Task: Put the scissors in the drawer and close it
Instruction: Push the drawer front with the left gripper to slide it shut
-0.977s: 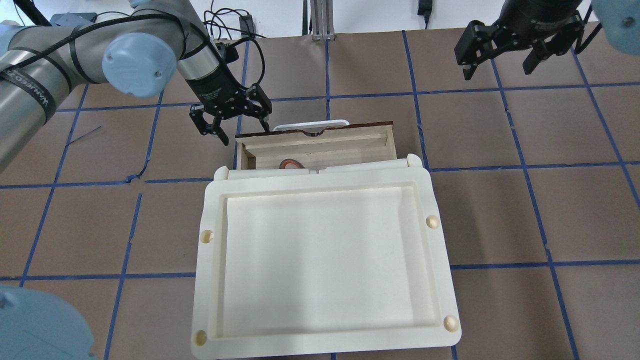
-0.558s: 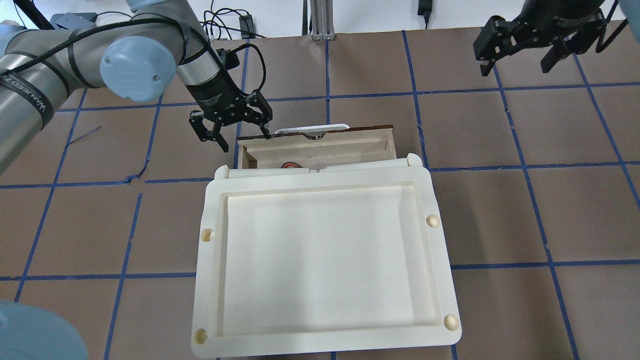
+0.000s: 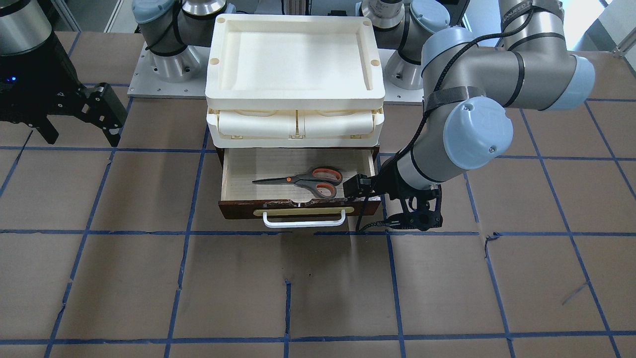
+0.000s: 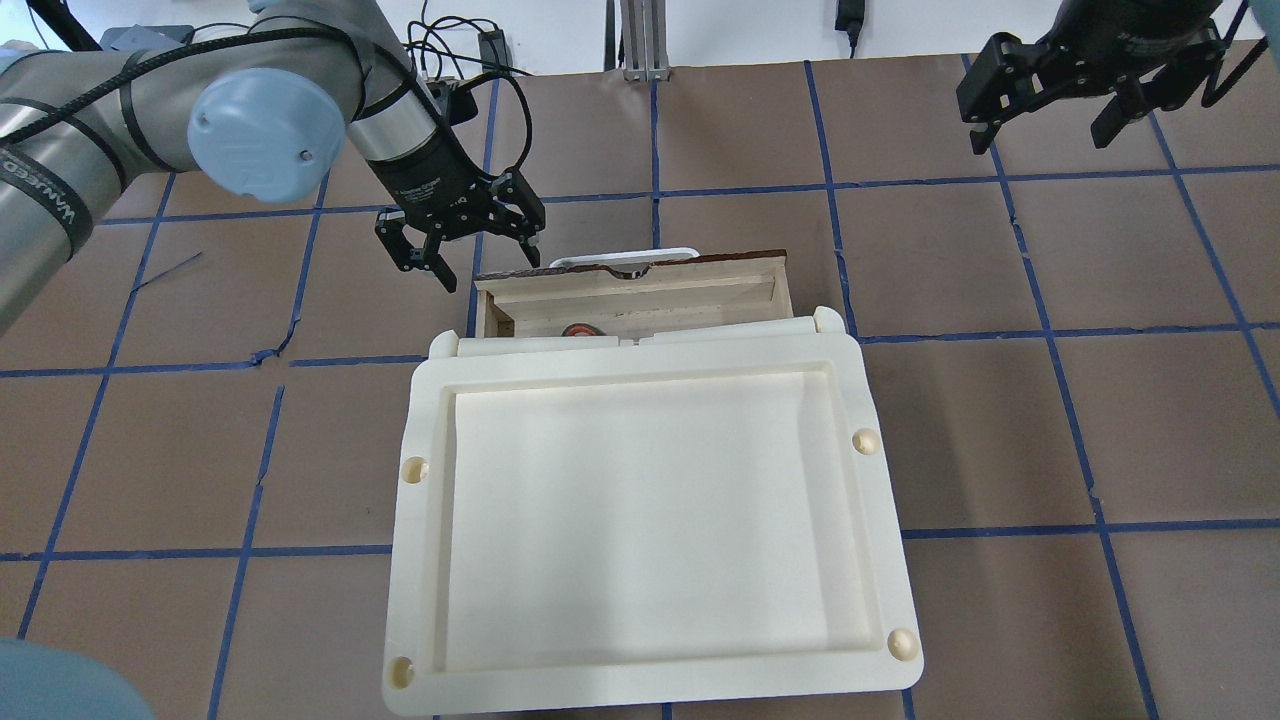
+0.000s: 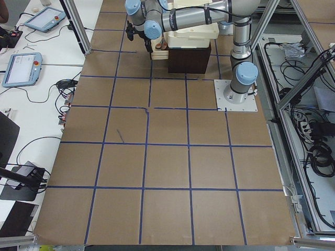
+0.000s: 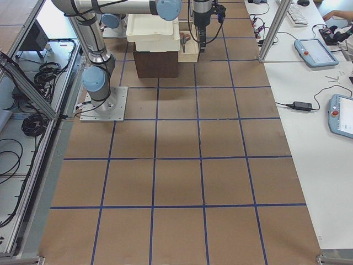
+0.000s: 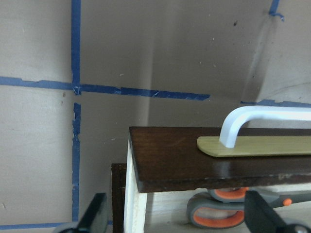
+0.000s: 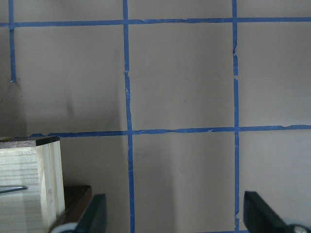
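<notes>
Scissors (image 3: 303, 181) lying flat inside drawer (image 3: 238, 209), orange-grey handles toward robot's left, blades pointing toward its right. Drawer partly pulled out beneath cream organiser (image 3: 295, 102), white bar handle (image 3: 304, 222) facing away from robot. Left pincer (image 4: 487, 262) released, jaws spread, at drawer front's left corner, contact unclear. Right pincer (image 4: 1040, 135) released, empty, above surface (image 4: 1000, 420), well apart from drawer

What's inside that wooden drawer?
Only the scissors show, lying flat on the drawer floor. Its back end runs under the cream box, so that part is hidden.
</notes>
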Tool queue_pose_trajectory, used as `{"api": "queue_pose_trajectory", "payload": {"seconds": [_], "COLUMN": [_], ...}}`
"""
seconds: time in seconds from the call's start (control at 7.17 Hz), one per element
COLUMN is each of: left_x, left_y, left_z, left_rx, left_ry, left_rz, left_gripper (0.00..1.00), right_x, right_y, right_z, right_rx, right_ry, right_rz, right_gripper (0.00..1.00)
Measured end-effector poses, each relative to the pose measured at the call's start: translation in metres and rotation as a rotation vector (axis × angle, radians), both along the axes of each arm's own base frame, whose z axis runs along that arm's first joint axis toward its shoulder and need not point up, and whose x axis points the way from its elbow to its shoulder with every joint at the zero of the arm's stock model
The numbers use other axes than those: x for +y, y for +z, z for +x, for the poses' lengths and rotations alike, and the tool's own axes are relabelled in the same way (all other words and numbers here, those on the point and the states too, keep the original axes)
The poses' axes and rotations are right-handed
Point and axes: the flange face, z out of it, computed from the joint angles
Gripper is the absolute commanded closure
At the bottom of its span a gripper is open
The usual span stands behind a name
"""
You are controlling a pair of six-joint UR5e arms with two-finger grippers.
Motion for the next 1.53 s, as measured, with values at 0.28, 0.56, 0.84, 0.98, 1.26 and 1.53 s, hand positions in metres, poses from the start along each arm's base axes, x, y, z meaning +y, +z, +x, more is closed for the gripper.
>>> {"api": "queue_pose_trajectory", "payload": {"seconds": [0.28,0.56,0.84,0.98,1.26,1.53], "left_x": [-0.012,-0.016,-0.012,-0.007,0.002,0.010], "left_y": [-0.012,-0.027,-0.036,-0.043,-0.051,-0.045], "left_z": [0.000,0.000,0.000,0.001,0.003,0.003], "left_rx": [0.003,0.003,-0.001,-0.011,-0.026,-0.029], "left_ry": [-0.010,-0.022,-0.027,-0.026,-0.021,-0.018], "left_rz": [-0.052,-0.053,-0.031,-0.011,0.020,0.035], "left_gripper": [0.00,0.00,0.00,0.00,0.00,0.00], "right_x": [-0.010,-0.017,-0.016,-0.014,-0.006,0.002], "right_y": [-0.012,-0.023,-0.024,-0.024,-0.023,-0.022], "right_z": [0.001,0.001,0.003,0.005,0.034,0.071], "right_rx": [-0.004,-0.007,-0.008,-0.009,-0.013,-0.014], "right_ry": [0.002,0.002,-0.001,0.005,0.054,0.107], "right_rz": [0.012,0.027,0.035,0.039,0.051,0.065], "right_gripper": [0.00,0.00,0.00,0.00,0.00,0.00]}}
